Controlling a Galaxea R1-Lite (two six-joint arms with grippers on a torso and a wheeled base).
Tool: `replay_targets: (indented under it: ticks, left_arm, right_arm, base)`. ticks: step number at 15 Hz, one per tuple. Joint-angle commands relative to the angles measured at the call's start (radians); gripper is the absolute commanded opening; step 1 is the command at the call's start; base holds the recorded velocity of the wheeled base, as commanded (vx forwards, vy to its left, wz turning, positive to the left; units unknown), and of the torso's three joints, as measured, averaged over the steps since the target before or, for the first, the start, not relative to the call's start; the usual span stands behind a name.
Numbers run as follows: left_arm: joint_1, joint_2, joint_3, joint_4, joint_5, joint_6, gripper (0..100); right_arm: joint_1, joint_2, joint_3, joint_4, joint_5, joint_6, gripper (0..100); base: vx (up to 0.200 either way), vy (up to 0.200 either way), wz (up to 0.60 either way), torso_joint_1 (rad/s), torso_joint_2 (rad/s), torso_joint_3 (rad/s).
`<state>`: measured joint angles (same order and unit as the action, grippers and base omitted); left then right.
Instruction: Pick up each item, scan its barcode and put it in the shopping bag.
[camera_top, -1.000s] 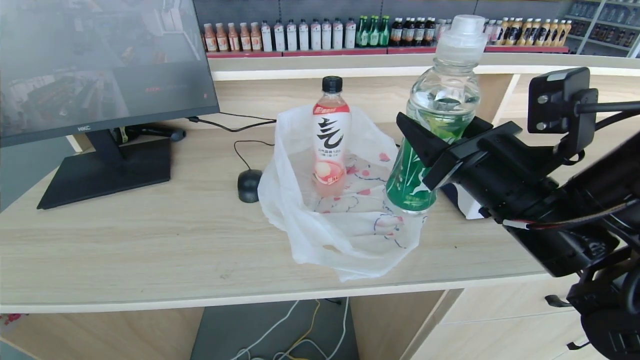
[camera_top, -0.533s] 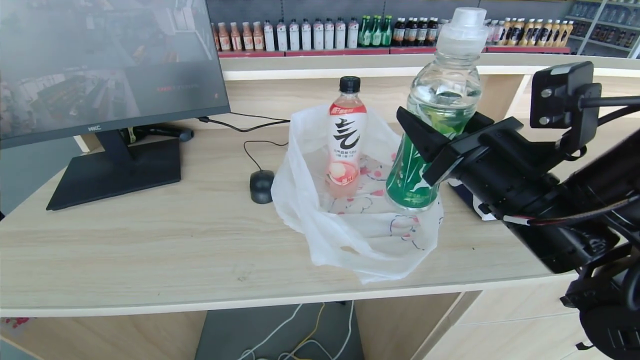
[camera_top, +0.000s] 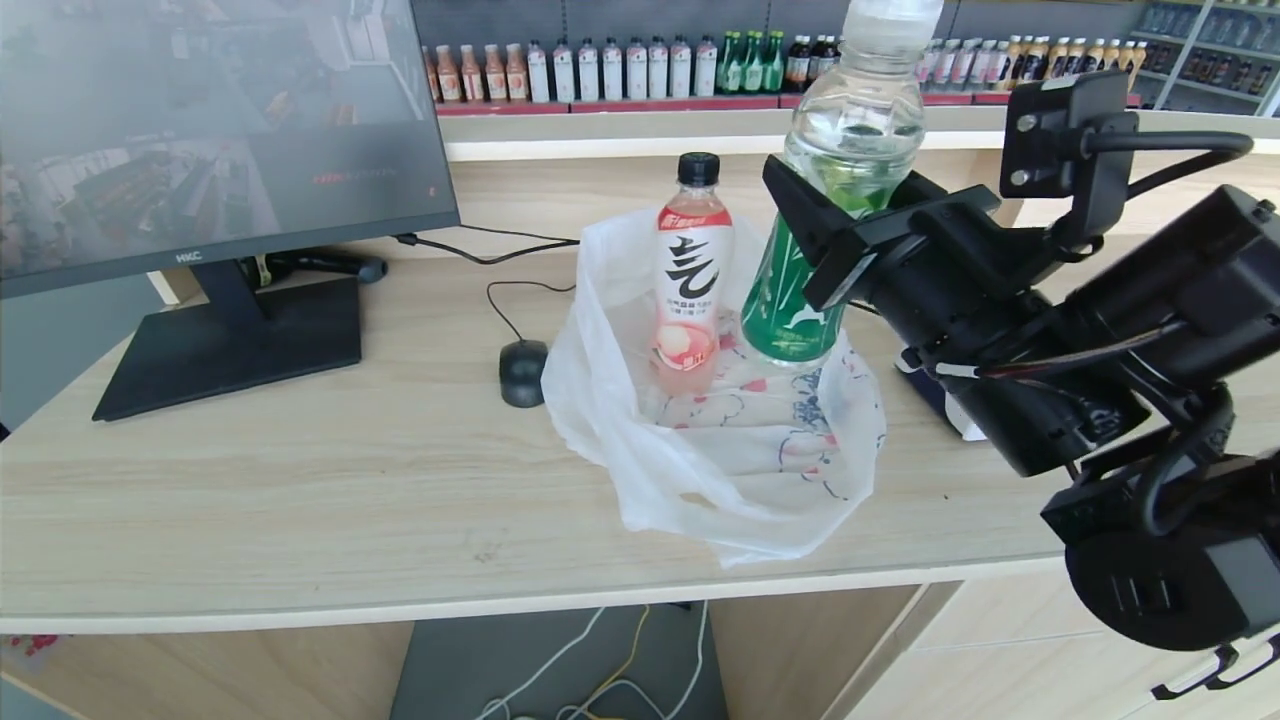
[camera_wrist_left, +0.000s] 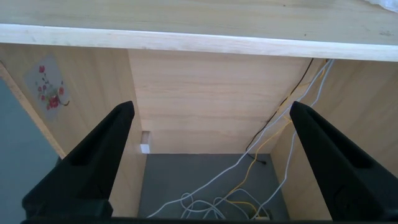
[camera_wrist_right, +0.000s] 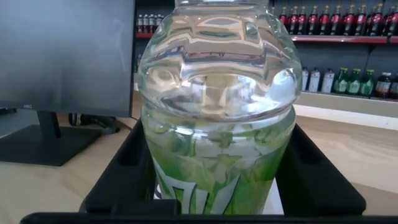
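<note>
**Counter** (camera_top: 300, 480): carries the bag near its front edge.
**Monitor** (camera_top: 200, 130): well left of the bag.
**Bag** (camera_top: 740, 470): white, printed, limp, with its mouth slumped open.
**Right gripper** (camera_top: 850, 215): above the bag's right side, jaws clamped round the green bottle's middle.
**Left gripper** (camera_wrist_left: 211, 155): left of the bag, out in front of the counter, jaws spread wide and empty.
**Green bottle** (camera_top: 800, 310): held slightly tilted, base apparently over the bag's mouth.
**Pink bottle** (camera_top: 690, 290): upright inside the bag, towards its back.
**Mouse** (camera_top: 523, 372): just left of the bag.

**Hazards:**
- The green bottle hangs close to the pink one, so lowering it could knock that over.
- Its base may snag the soft rim and drag the bag.
- Let go on crumpled plastic, it may topple.
</note>
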<state>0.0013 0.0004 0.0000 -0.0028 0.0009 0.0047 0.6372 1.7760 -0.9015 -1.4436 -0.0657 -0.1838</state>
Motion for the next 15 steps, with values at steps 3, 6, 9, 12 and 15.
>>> replay_targets:
  ticks: [3, 6, 9, 12, 15]
  left_arm:
    - [0.000, 0.000, 0.000, 0.000, -0.001, 0.000, 100]
    - [0.000, 0.000, 0.000, 0.000, -0.001, -0.002, 100]
    - [0.000, 0.000, 0.000, 0.000, 0.001, 0.000, 100]
    - [-0.001, 0.000, 0.000, 0.000, 0.001, 0.000, 100]
    - [0.000, 0.000, 0.000, 0.000, 0.001, -0.002, 100]
  right_arm:
    - [-0.044, 0.142, -0.128, 0.005, 0.000, 0.000, 0]
    - [-0.103, 0.163, -0.134, 0.005, 0.003, 0.000, 0]
    - [-0.120, 0.184, -0.137, 0.005, 0.003, 0.000, 0]
    - [-0.120, 0.209, -0.137, 0.005, 0.003, 0.000, 0]
    - [-0.120, 0.220, -0.116, 0.005, 0.001, -0.005, 0]
  base:
    - [0.000, 0.000, 0.00, 0.000, 0.00, 0.000]
    - [0.000, 0.000, 0.00, 0.000, 0.00, 0.000]
    - [0.000, 0.000, 0.00, 0.000, 0.00, 0.000]
    - [0.000, 0.000, 0.00, 0.000, 0.00, 0.000]
    - [0.000, 0.000, 0.00, 0.000, 0.00, 0.000]
